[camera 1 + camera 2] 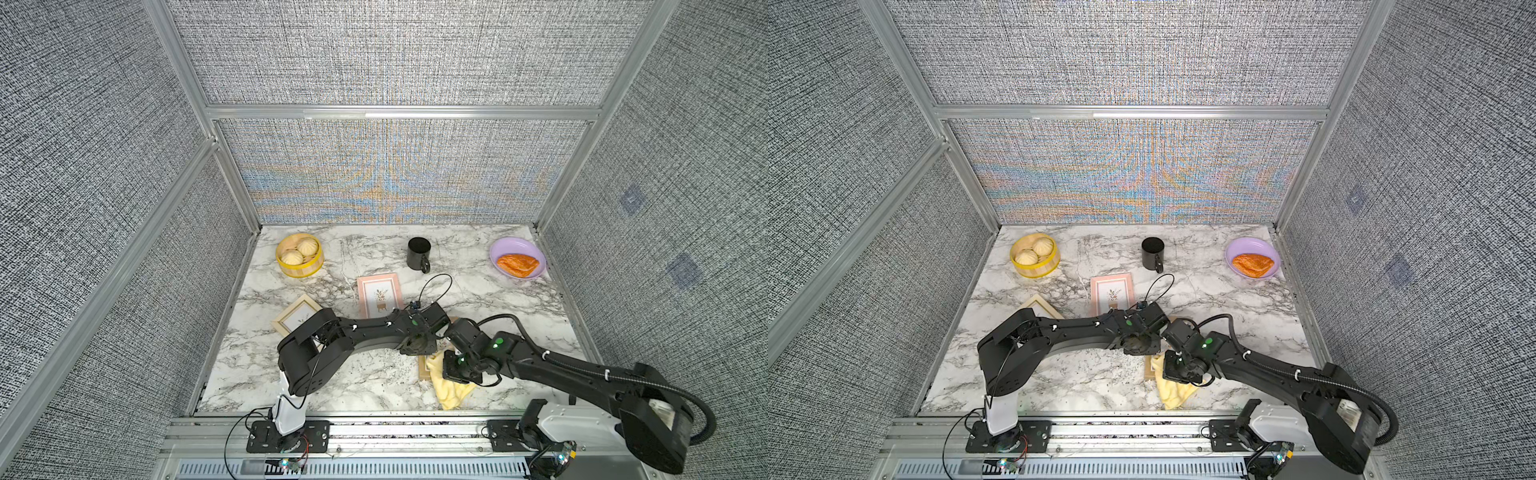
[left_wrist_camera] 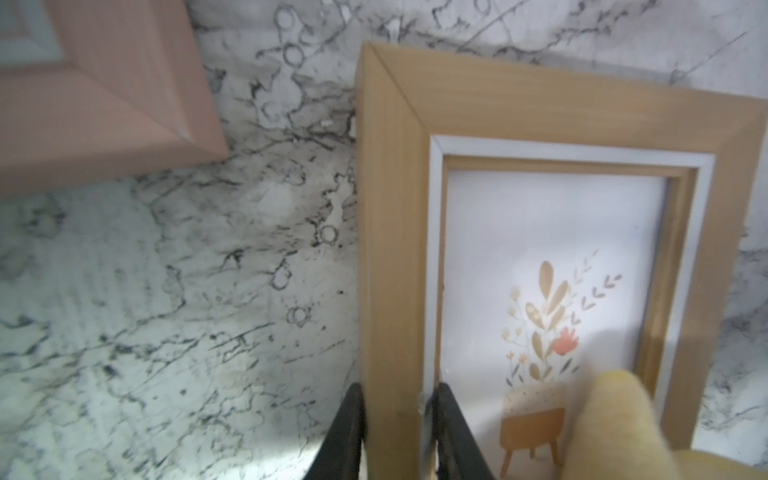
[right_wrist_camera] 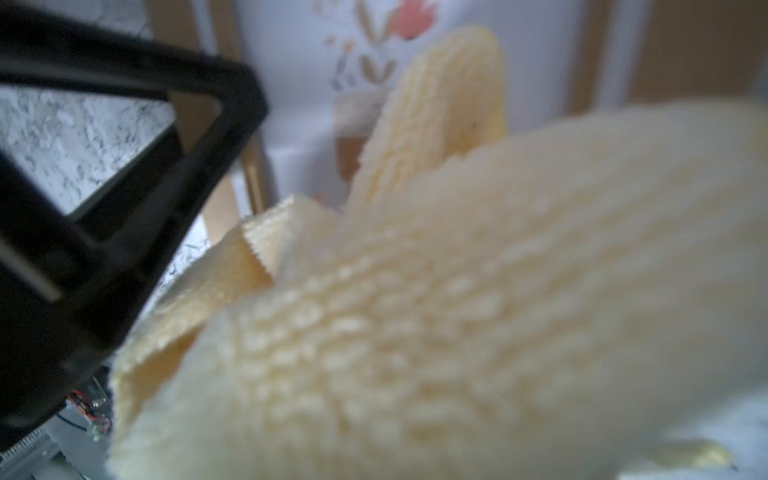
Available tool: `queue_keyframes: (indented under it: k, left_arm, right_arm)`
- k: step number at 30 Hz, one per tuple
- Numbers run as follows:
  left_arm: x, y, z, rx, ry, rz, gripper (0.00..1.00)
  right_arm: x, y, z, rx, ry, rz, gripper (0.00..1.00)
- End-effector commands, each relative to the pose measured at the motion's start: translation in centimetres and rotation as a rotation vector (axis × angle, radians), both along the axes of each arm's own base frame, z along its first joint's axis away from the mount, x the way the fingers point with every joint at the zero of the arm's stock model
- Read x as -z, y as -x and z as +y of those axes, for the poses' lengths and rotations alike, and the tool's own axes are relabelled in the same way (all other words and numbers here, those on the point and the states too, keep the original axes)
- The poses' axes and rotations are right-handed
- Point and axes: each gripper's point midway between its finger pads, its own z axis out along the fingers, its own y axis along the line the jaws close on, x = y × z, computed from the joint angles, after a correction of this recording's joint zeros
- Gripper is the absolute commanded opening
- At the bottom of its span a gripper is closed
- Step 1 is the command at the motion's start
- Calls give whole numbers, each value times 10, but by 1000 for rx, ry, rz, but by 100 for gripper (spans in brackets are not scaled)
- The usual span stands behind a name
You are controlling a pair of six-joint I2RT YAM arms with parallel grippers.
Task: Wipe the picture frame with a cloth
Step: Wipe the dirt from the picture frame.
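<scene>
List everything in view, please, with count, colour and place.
pink frame: one, pink, centre
cream frame: one, cream, left side
tan frame: one, tan wood, near right
cloth: one, pale yellow, draped over tan frame
mug: one, black, far middle
steamer: one, yellow, far left, holding buns
plate: one, lilac, far right
pastry: one, orange, on plate
table: one, white marble, underneath
left end effector: one, black, gripping tan frame's rail
right end effector: one, black, shut on cloth

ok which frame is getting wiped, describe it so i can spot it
On the marble table, look near the front edge where both arms meet. The frame lies there, its rail pinched by the left gripper, the yellow cloth draped over it. Unlike the pink frame and cream frame, it is tan wood.
</scene>
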Motion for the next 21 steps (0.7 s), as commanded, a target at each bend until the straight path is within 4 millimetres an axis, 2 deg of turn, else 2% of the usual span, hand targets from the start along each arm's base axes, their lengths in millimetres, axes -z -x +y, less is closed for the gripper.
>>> queue_keyframes:
  k: [1,3,5,8,13,16,18,21]
  left_arm:
    - [8,5,-5,-8,21,39,0]
    - [8,5,-6,-11,23,42,0]
    - [8,6,-5,-12,21,41,0]
    - [8,5,-3,-16,14,38,0]
    - [10,7,6,-20,-9,33,0]
    - [11,8,10,-19,-19,32,0]
    - [11,8,11,-18,-21,32,0]
    - [10,8,10,-19,-20,32,0]
  right_arm:
    - [-5,0,26,-67,-69,-8,0]
    - [-1,3,31,-74,-75,9,0]
    - [5,7,26,-73,-54,23,0]
    - [11,9,0,-33,24,29,0]
    - [10,5,-55,103,95,32,0]
    - [9,2,-75,149,111,26,0]
    - [8,0,-76,145,103,25,0]
    - [6,-4,-62,109,63,48,0]
